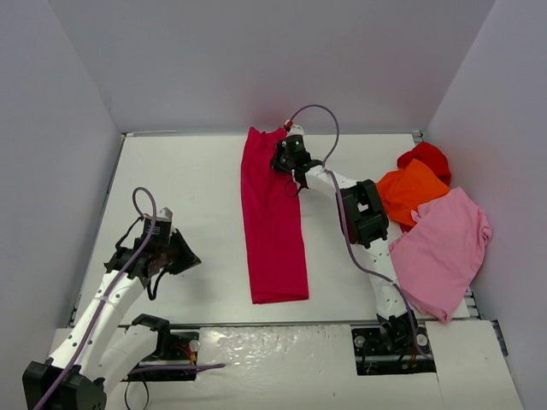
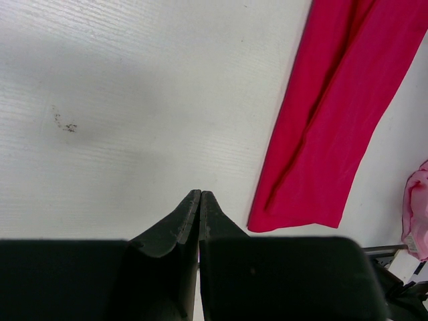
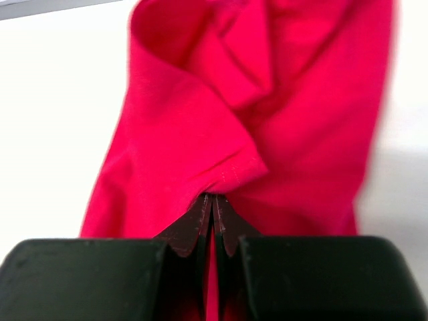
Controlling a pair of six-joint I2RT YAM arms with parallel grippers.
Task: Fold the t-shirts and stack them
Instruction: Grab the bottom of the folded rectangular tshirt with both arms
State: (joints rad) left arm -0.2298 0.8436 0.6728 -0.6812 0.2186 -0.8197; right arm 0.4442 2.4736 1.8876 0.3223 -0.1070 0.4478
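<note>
Folding the crimson t-shirt [image 1: 273,222], which lies as a long narrow strip down the middle of the table [image 1: 188,188]. Our right gripper [image 3: 212,199] is pinched on a hem at its far end; next, we judge, that end comes toward the near one. Our left gripper [image 2: 200,195] is closed, empty, to its left. Heaped at right: pink t-shirt [image 1: 444,248], orange t-shirt [image 1: 414,192], red t-shirt [image 1: 427,156], none in our way

Down the middle of the surface [image 1: 188,179], from far edge almost to near edge: the folded t-shirt [image 1: 273,222]. At its far end, clamped on a fold there: the right tool [image 3: 212,200]. Over the left half, toward the near-left corner, well apart from it: the left tool [image 2: 200,197]. Heaped along the right edge: the nearest t-shirt [image 1: 444,248], partly over the middle t-shirt [image 1: 414,192]; behind that, toward the far-right corner, the farthest t-shirt [image 1: 427,156].
</note>
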